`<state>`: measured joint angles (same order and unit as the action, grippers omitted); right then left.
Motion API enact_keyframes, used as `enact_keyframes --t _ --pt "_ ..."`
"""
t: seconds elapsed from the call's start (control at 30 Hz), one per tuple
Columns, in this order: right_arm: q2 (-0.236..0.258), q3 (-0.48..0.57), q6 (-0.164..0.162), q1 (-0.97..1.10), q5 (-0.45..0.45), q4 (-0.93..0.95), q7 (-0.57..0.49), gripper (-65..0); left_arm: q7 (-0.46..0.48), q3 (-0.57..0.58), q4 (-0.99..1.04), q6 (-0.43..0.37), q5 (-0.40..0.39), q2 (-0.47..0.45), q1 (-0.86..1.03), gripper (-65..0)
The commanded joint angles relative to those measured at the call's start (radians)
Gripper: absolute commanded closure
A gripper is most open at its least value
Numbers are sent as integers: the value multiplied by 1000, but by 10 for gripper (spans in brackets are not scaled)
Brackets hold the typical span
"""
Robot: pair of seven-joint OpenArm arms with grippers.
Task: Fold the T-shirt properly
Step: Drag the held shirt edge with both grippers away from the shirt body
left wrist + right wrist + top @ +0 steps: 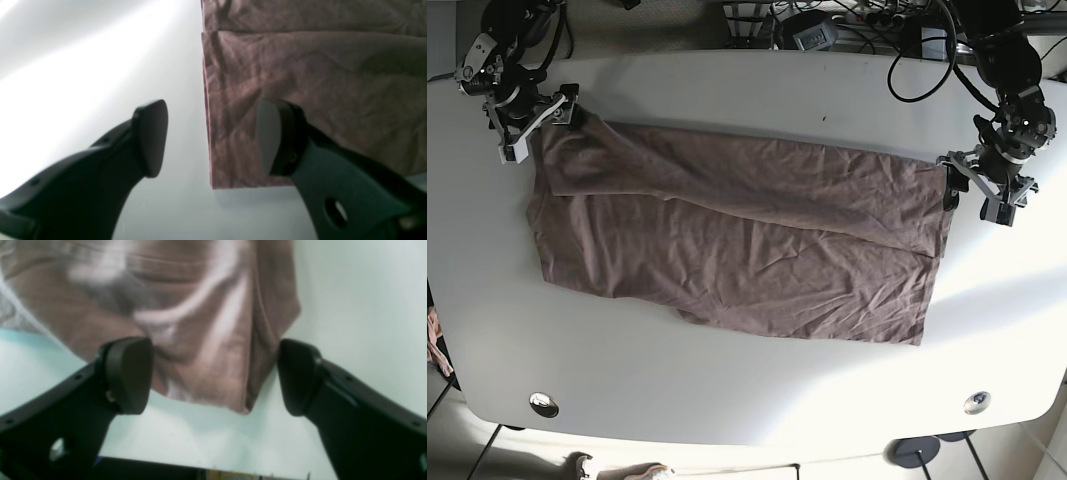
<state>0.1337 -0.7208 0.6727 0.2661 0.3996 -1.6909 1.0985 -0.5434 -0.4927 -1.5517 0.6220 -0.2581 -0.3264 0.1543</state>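
- T-shirt (737,245): mauve-brown cloth, spread wide across the middle of the white table (747,390), creased; near hem runs slantwise from lower left to lower right in the base view. A long fold lies along the far half, so the upper band sits doubled over the lower layer.
- Two round metal fittings (544,404) set into the near table edge, one toward each corner.
- Left gripper (213,138): at the shirt's edge on the base view's right. Jaws parted, nothing between them but table and the cloth's straight side edge; one finger (277,136) over the fabric, the other over bare table. Whether it touches the cloth cannot be told.
- Folded edge (300,31) seen in the left wrist view as a straight step across the cloth beyond the fingers.
- Right gripper (215,375): at the far corner of the shirt on the base view's left. Jaws spread wide; a bunched corner of cloth (206,340) lies between them, unclamped, blurred.
- Cables and dark equipment (827,20) beyond the far table edge.
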Motion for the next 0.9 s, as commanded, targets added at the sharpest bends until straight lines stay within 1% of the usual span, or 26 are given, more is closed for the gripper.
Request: enact_keyframes --t 0.03,0.17,0.23,0.27,0.33,0.43,0.47,0.5,0.53,0.57,0.6,0.63,0.73,0.83,0.9 --pt "14 -6 18 -15 3 15 -2 -468 33 -5 30 0 -14 -15 -22 -392" --pt "14 -6 25 -18 5 42 -2 -203 33 -4 90 0 -14 -15 -22 -392" --pt "14 -4 25 -20 3 42 -2 -103 33 -1 118 0 -14 -15 -19 -392" --pt "14 -4 25 -20 3 42 -2 -71 33 1 138 0 -14 -15 -19 -392" --pt "14 -4 25 -20 3 41 -2 -57 33 1 195 3 -17 -15 -22 -390" --pt "14 -4 25 -20 8 39 -2 -49 30 21 214 9 -19 -15 -15 -389" --pt "14 -4 25 -20 8 39 -2 -48 29 39 214 9 -17 -15 -14 -368" --pt "14 -4 25 -20 9 39 -2 -35 29 53 214 9 -14 -15 -14 -307" --pt "14 -4 25 -20 9 39 -2 -17 29 55 214 9 -13 -15 -14 -214" --pt "16 -4 25 -20 9 39 -2 -17 29 56 214 9 -13 -15 -14 -112" --pt "16 -4 25 -20 9 39 -2 -19 27 56 214 9 -13 -15 -12 -25" --pt "16 -4 25 -21 8 38 -2 -19 27 56 213 9 -13 -15 -9 0" --pt "17 -4 25 -29 3 38 -2 -19 27 52 156 11 -20 -15 35 0" --pt "47 -3 25 -21 9 36 2 -19 26 50 43 11 -20 -15 138 0" --pt "53 -3 25 0 9 36 4 -19 -11 24 -8 11 -22 -15 189 0"
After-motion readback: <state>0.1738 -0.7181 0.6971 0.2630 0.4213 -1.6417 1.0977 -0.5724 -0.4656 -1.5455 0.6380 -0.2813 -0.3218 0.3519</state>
